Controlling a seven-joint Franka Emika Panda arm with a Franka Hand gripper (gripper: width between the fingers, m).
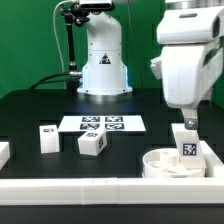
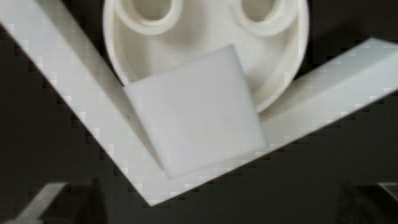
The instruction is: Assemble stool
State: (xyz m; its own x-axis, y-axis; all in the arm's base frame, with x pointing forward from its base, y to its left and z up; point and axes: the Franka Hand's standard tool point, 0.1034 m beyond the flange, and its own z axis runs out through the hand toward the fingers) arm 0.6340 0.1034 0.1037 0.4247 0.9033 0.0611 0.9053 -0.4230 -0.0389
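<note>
The hand (image 1: pixel 187 122) hangs at the right of the exterior view, just above a leg block (image 1: pixel 186 148) that stands upright on the round seat (image 1: pixel 160 163). Its jaws stand spread wide and released; they grip nothing, and the dark fingertips (image 1: pixel 191 123) sit just over the block's top edge. Whether they touch it cannot be told.

The seat lies at the lower right of the exterior view, pushed into the corner formed by the white border rails (image 1: pixel 60 187). In the wrist view the seat (image 2: pixel 178 45) shows as a pale disc with two round holes, and the leg block (image 2: pixel 199 110) appears as a plain grey-white slab covering its lower part, with the two rails (image 2: pixel 71 85) meeting in a V beneath it.

Two more leg blocks stand on the black counter (image 1: pixel 30 110) at the lower left of the exterior view: one upright block (image 1: pixel 48 138) and, just beside it toward the centre, a tilted block (image 1: pixel 92 144). Both carry black-and-white tags. Behind them, near the middle of the frame, lies the marker board (image 1: pixel 103 124), flat, in front of the arm's white base (image 1: pixel 103 70).
</note>
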